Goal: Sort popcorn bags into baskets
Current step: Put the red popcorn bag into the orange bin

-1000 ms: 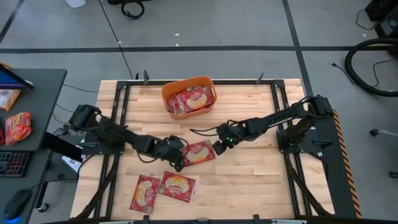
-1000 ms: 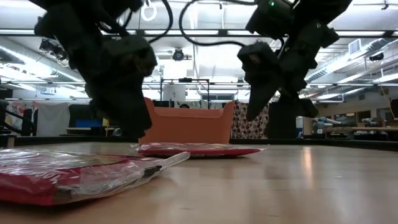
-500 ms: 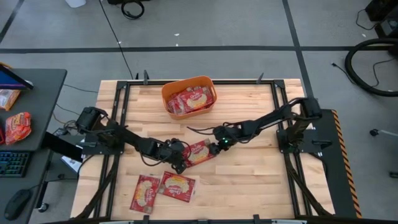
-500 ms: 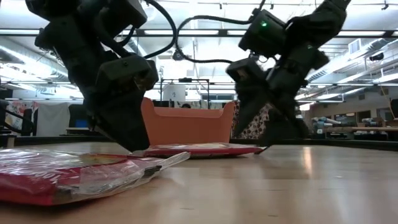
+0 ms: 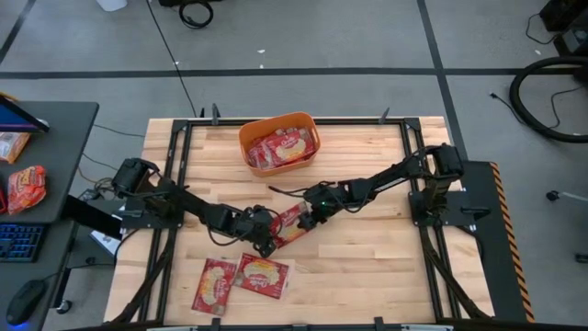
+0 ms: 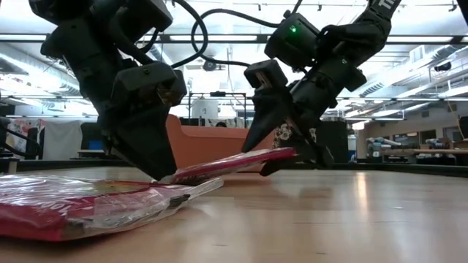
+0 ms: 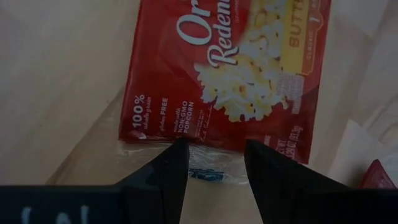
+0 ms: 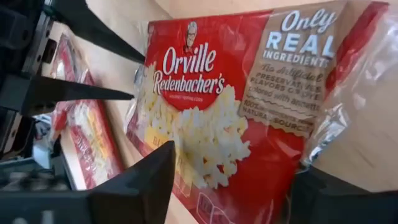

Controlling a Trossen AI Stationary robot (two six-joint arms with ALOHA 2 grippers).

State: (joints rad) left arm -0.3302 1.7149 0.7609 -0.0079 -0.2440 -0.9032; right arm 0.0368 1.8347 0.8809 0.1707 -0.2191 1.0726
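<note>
Three popcorn bags (image 5: 292, 223) are lying out on the desk (image 5: 367, 248); at least two more are sitting in one orange basket (image 5: 253, 133). Two grippers are working.

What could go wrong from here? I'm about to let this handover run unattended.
1. The popcorn bag is tilted, one end raised at the right tool, the other down at the left tool; it may slip.
2. Both tools crowd that one bag and could collide.
3. The two bags near the table's front edge could get dragged.
</note>
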